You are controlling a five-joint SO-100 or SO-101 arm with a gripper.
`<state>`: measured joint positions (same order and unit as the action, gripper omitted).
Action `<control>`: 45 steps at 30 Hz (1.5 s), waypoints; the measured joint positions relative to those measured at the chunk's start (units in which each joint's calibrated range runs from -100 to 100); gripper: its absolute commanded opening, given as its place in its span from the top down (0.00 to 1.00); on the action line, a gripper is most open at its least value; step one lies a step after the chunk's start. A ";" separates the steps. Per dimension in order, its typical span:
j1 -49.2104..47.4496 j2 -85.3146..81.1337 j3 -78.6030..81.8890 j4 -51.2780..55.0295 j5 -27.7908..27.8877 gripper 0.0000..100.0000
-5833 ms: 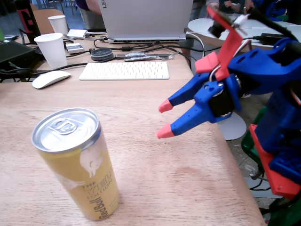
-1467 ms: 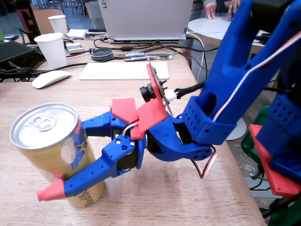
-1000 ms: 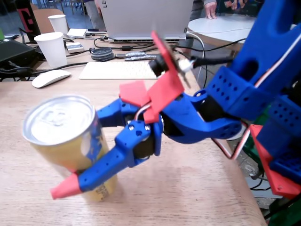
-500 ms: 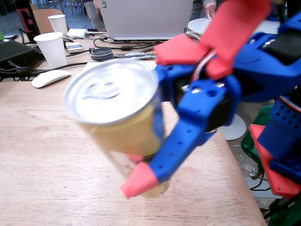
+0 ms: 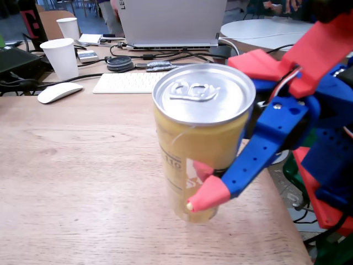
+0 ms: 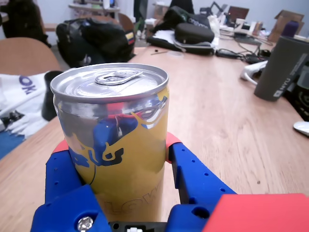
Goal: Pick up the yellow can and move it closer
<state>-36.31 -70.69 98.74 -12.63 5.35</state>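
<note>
The gripper (image 5: pixel 199 187) is clasping the upright can (image 5: pixel 199 144) from the right, red fingertips (image 5: pixel 208 197) pressing its lower side. Behind, a cup (image 5: pixel 61 57), mouse (image 5: pixel 59 91) and keyboard (image 5: pixel 128 83) are sitting on the bench (image 5: pixel 77 182).

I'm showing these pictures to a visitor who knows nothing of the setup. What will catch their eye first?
The yellow can fills the middle of both views, upright, its silver top toward the camera. The blue and red gripper clasps it from the right in the fixed view, one finger on each side. Behind, two white paper cups stand at the wooden table's far left.
</note>
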 measured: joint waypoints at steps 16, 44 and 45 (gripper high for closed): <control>13.06 -22.65 0.36 31.39 -0.20 0.77; 12.68 -23.17 0.45 32.05 -0.29 0.77; 12.68 -23.17 0.45 32.05 -0.29 0.77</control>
<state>-23.63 -93.86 99.19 19.42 5.05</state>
